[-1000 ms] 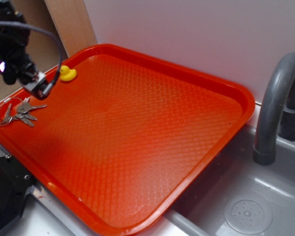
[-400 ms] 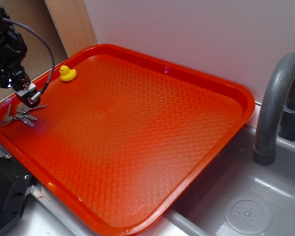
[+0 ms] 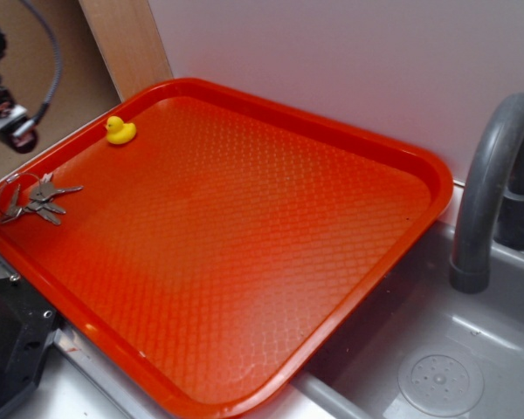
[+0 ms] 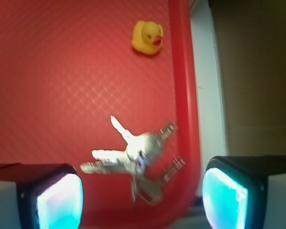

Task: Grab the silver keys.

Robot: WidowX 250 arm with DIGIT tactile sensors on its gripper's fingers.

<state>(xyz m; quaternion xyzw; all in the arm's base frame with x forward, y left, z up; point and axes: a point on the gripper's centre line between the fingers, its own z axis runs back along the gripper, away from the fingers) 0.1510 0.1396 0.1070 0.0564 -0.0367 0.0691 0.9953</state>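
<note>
the gripper (image 4: 143,191) is open: in the wrist view its two fingers (image 4: 55,198) stand wide apart at the lower corners, each with a glowing cyan pad, and nothing is between them. it hangs in the air, not touching anything.

the silver keys (image 4: 136,155) lie flat on the red tray (image 4: 62,71), under the gap between the fingers and a little nearer to the tray's rim than to its middle. they are fanned out in several directions, and one or two of them almost reach the raised rim. the picture is blurred here, so i cannot count the keys or read any marking on them.

the yellow duck (image 4: 148,37) stands on the tray too, well apart from the keys, also near that same rim.

the exterior view shows what the wrist view cannot: the gripper (image 3: 13,131) is at the far left edge, above and outside the tray's rim (image 3: 437,175), with a dark cable curving up from it. there the keys (image 3: 35,201) sit in the tray's left corner on a thin wire ring, and the duck (image 3: 119,130) is further back along the same side. beside the tray is a grey sink (image 3: 472,358) with a curved grey faucet (image 3: 489,175).

no readable writing or brand shows in either view.
</note>
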